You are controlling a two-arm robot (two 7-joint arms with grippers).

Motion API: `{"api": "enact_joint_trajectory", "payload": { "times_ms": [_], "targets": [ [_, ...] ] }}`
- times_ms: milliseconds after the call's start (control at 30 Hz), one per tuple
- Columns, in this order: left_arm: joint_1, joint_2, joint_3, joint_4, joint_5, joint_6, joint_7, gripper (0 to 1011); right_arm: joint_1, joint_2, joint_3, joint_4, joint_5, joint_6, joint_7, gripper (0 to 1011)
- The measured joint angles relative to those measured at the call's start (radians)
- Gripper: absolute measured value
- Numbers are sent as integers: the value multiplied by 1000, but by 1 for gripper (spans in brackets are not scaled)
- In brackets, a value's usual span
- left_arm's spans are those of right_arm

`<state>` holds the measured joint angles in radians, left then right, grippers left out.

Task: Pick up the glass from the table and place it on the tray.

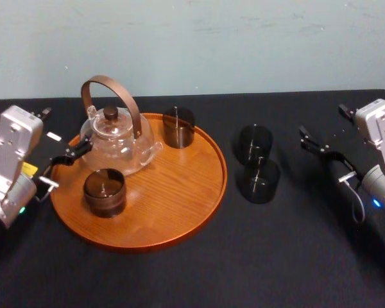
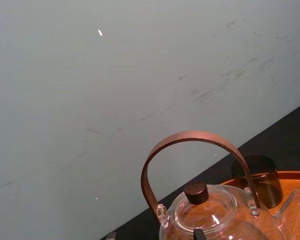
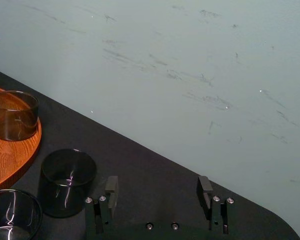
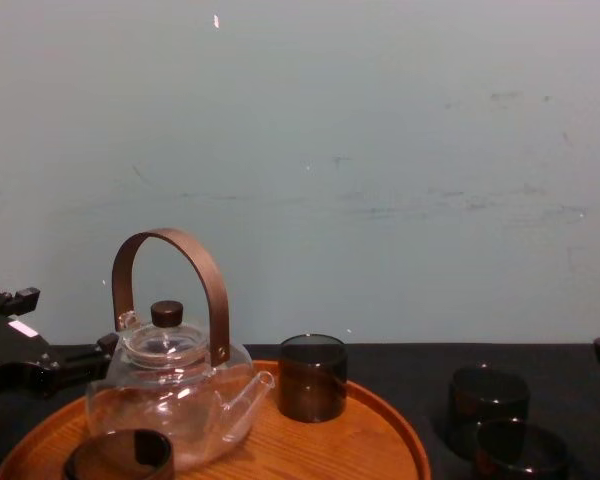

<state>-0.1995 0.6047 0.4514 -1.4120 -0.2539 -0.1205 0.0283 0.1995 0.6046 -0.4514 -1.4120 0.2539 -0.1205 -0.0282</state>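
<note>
Two dark smoky glasses stand close together on the black table [image 1: 295,256] right of the tray: a far glass [image 1: 255,142] [image 3: 68,181] [image 4: 488,395] and a near glass [image 1: 258,179] [image 3: 12,215] [image 4: 520,445]. The round wooden tray [image 1: 173,192] carries a glass teapot [image 1: 119,138] and two more smoky glasses, one at its back [image 1: 178,127] [image 4: 312,375] and one at its front [image 1: 104,191]. My right gripper [image 1: 324,125] [image 3: 158,187] hovers open to the right of the table glasses, nothing between its fingers. My left gripper [image 1: 70,165] rests open by the tray's left rim beside the teapot.
The teapot's tall brown handle [image 4: 170,290] arches well above the tray. A pale wall [image 4: 380,150] closes off the back of the table. Bare black table lies in front of the tray and around the right gripper.
</note>
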Motion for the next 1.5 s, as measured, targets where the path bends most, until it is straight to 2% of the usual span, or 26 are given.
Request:
{"api": "enact_joint_trajectory", "payload": {
  "times_ms": [1500],
  "targets": [
    [0,0,0,0,0,0,0,1001,0,0,0,0,0,0,0,1002]
  ]
}}
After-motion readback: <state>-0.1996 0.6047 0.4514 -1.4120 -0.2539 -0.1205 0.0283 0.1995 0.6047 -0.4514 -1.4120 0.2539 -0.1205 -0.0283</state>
